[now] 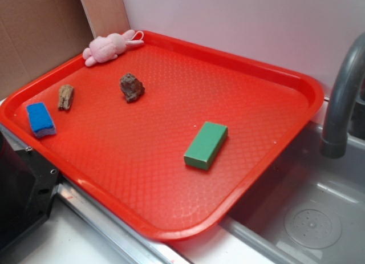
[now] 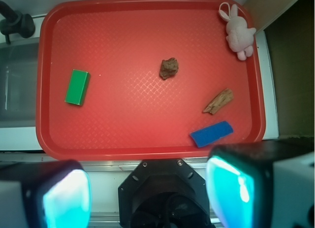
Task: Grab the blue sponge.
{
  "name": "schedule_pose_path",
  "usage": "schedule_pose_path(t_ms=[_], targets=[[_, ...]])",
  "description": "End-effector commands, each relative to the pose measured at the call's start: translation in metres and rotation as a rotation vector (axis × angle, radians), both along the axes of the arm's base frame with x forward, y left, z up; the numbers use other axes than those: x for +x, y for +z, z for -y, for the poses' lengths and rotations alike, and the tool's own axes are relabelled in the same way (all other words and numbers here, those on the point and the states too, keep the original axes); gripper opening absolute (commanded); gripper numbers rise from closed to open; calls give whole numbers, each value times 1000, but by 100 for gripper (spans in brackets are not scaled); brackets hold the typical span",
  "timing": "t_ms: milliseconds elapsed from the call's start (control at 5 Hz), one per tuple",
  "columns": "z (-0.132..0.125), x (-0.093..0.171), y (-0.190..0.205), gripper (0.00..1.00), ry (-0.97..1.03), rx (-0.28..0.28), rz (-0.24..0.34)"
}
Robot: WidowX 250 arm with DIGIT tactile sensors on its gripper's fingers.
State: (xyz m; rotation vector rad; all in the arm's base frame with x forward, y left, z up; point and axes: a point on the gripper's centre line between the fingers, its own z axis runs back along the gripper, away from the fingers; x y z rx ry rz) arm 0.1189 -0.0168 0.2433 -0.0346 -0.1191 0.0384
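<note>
While the tool (image 2: 147,193) hangs spread above, blue sponge (image 2: 211,133) unobstructed, wood scrap (image 2: 219,101) just beside, green block (image 2: 77,87) well apart.

Exterior looks obliquely across the red tray (image 1: 171,230); wrist looks straight down (same tray (image 2: 147,139)).

You have 1 red tray (image 1: 296,81) carrying 5 things: blue sponge (image 1: 40,119), green block (image 1: 206,145), brown rock (image 1: 132,86), wood chip (image 1: 66,97), pink plush bunny (image 1: 108,47).

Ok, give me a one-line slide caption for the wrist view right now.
Open gripper above the red tray, with blue sponge, wood piece, rock, green block and pink bunny.
</note>
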Motion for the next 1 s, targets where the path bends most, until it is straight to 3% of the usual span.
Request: schedule_pose_path(t_ms=[0, 200, 400, 600, 800], targets=[[0, 0, 0, 100, 0, 0, 0], [-50, 11, -50, 100, 242, 30, -12], [-101, 21, -100, 100, 492, 10, 12], [-127, 15, -149, 100, 742, -60, 17], [-133, 12, -184, 100, 893, -63, -1]])
